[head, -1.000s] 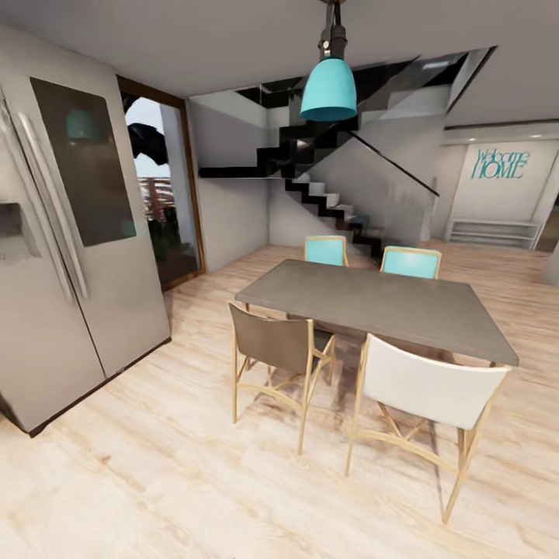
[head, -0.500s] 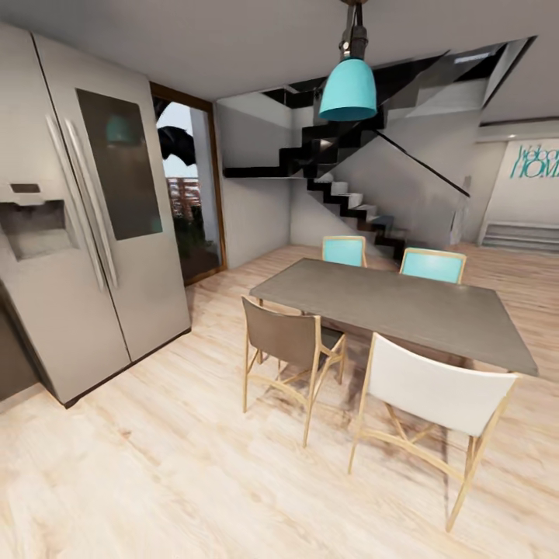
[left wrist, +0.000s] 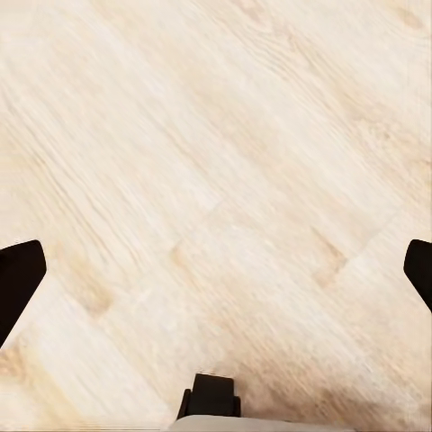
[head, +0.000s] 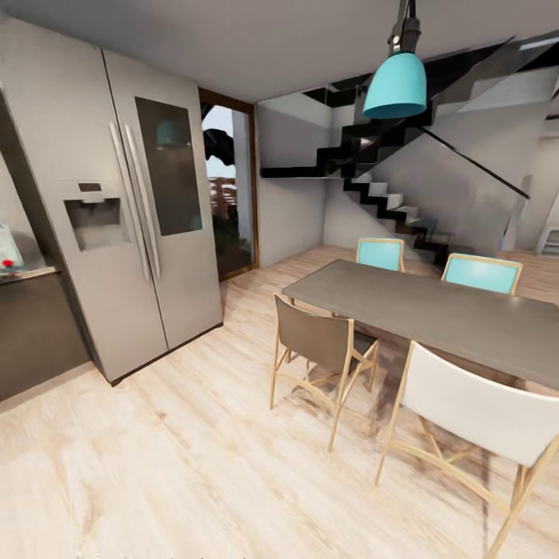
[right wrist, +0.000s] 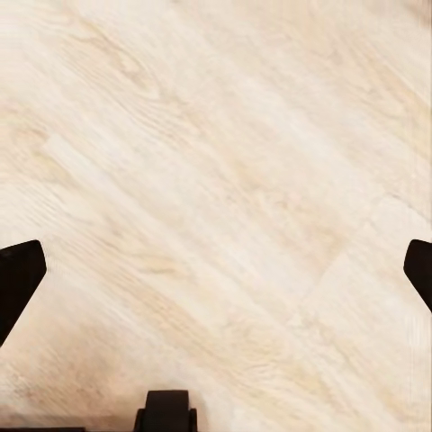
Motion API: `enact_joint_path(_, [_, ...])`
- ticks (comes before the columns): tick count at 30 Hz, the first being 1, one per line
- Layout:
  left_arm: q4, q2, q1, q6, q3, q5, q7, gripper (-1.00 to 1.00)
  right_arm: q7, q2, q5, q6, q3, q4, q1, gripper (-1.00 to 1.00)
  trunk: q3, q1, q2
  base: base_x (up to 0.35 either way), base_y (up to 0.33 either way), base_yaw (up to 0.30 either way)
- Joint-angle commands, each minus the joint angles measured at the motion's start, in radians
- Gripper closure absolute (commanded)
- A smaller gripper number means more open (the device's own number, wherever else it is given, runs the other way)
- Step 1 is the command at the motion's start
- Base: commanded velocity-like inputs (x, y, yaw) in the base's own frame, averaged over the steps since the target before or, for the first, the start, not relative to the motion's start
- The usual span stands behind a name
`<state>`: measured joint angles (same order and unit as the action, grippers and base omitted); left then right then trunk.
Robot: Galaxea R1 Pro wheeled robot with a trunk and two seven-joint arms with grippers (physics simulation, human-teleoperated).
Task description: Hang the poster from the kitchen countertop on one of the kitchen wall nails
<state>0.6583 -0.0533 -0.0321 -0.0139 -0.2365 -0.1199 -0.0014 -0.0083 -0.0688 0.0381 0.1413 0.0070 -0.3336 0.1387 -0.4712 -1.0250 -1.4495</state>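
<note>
Pale wood-plank flooring (head: 178,466) is spread across the lower half of the head view. A tall steel double-door fridge (head: 132,217) is seen at about 10 o'clock, with a dark panel in its right door and a dispenser in its left. At 9 o'clock, just beside the fridge, a short end of the kitchen countertop (head: 27,272) is visible over a dark cabinet front, with a small object on it too cut off to be identified. The poster cannot be made out on that part.

A grey dining table (head: 435,310) is placed at 3 o'clock, ringed by a brown chair (head: 318,341), a white chair (head: 481,404) and two teal chairs (head: 380,255) on its far side. A teal pendant lamp (head: 396,84) is hung at 1 o'clock, before a black staircase (head: 388,194).

In the wrist views, the left gripper (left wrist: 216,270) and the right gripper (right wrist: 216,270) are held over bare flooring, each with its fingertips spread wide and nothing between them.
</note>
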Motion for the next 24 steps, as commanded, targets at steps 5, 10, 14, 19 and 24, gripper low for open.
enact_joint_path(5, [0.001, -0.001, 0.0, -0.001, -0.004, -0.011, 0.0, -1.0, -0.001, 0.0, 0.005, 0.003, 0.001, 0.001, 0.0, -1.0, -0.001, 0.0, 0.0, 0.0, -0.001, 0.294])
enact_joint_path(10, [0.001, -0.001, 0.0, -0.001, -0.005, -0.01, 0.0, -1.0, -0.001, 0.0, 0.005, 0.003, 0.001, 0.001, 0.0, -1.0, -0.001, 0.0, 0.0, 0.0, 0.0, 0.294])
enact_joint_path(14, [0.001, -0.001, 0.0, -0.001, -0.005, -0.01, 0.0, -1.0, -0.001, 0.0, 0.005, 0.003, 0.001, 0.001, 0.001, -1.0, -0.001, 0.0, 0.0, 0.0, 0.0, 0.294])
enact_joint_path(19, [0.001, -0.001, 0.0, -0.001, -0.005, -0.01, 0.0, -1.0, -0.001, 0.0, 0.005, 0.003, 0.001, 0.001, 0.0, -1.0, -0.001, 0.0, 0.0, 0.0, 0.0, 0.294])
enact_joint_path(24, [0.001, -0.001, 0.0, -0.001, -0.006, -0.009, 0.001, -1.0, -0.001, 0.0, 0.005, 0.003, 0.001, 0.001, 0.0, -1.0, -0.001, 0.0, 0.0, 0.0, 0.0, 0.294])
